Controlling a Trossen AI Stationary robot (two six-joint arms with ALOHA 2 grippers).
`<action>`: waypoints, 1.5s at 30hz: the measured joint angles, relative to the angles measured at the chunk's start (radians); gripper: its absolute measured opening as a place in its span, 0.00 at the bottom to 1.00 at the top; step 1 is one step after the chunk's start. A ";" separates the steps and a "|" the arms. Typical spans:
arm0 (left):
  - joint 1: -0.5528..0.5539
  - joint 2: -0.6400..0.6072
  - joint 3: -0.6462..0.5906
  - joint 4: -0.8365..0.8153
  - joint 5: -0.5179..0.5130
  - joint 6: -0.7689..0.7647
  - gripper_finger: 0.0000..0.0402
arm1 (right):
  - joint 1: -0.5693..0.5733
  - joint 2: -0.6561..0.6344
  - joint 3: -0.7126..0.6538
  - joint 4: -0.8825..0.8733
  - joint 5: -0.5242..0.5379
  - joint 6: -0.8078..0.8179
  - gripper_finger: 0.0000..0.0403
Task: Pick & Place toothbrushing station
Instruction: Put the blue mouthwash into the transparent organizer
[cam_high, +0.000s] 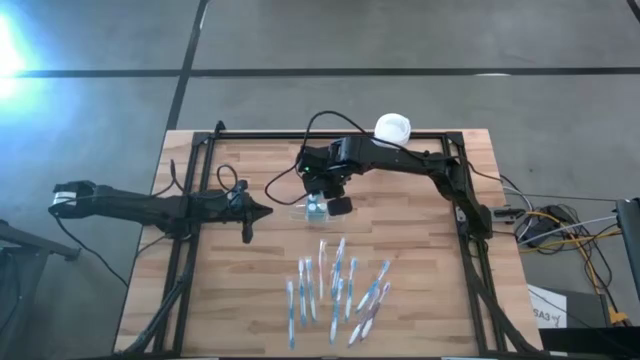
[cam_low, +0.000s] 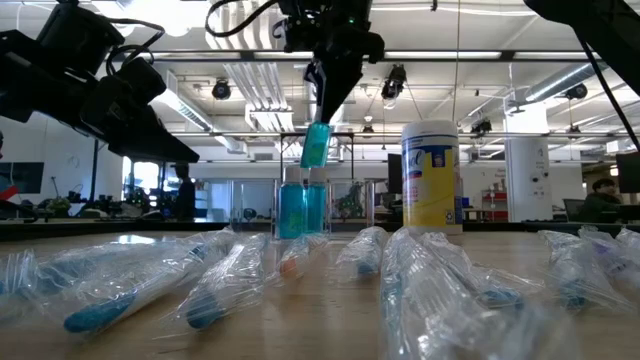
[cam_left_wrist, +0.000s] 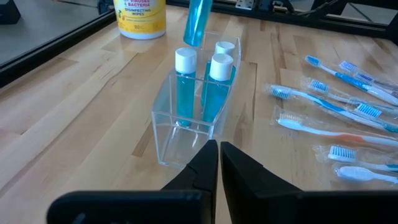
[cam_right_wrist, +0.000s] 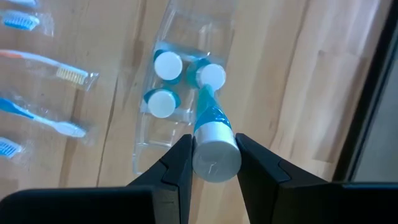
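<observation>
I have the right gripper (cam_right_wrist: 212, 163) above the holder (cam_left_wrist: 186, 127), its fingers clamped on the white cap end of a blue tube (cam_right_wrist: 210, 134) that hangs tilted, its lower end just over the holder's open top. The holder is a clear plastic trough sitting on the wooden table (cam_high: 420, 290) near the middle, between the two arms, with the canister (cam_low: 431, 176) behind it toward the far edge. Inside the holder I count three blue tubes with white caps (cam_left_wrist: 185, 60) standing upright, grouped around the middle; the end nearer my left arm holds nothing that I can see. In the low view the held tube (cam_low: 315, 145) hangs clear above the standing ones, not touching them as far as I can tell. My left gripper (cam_left_wrist: 219, 163) waits low over the table just in front of the holder's near end, pointing at it, with its fingers drawn almost together and only a thin slit between them, holding nothing. Wrapped toothbrushes (cam_high: 335, 285) lie scattered on the table on the near side of the holder, well apart from it, each in its clear sleeve; they fill the foreground of the low view.
</observation>
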 joint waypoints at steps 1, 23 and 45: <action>0.000 0.000 0.000 0.000 0.000 0.000 0.06 | 0.000 0.000 -0.011 0.004 0.000 -0.003 0.23; 0.001 0.000 0.000 0.000 0.000 0.000 0.08 | 0.003 0.003 -0.020 0.068 -0.025 -0.079 0.23; 0.001 0.000 -0.001 0.000 0.000 0.024 0.05 | 0.011 0.014 -0.007 0.058 -0.022 -0.253 0.23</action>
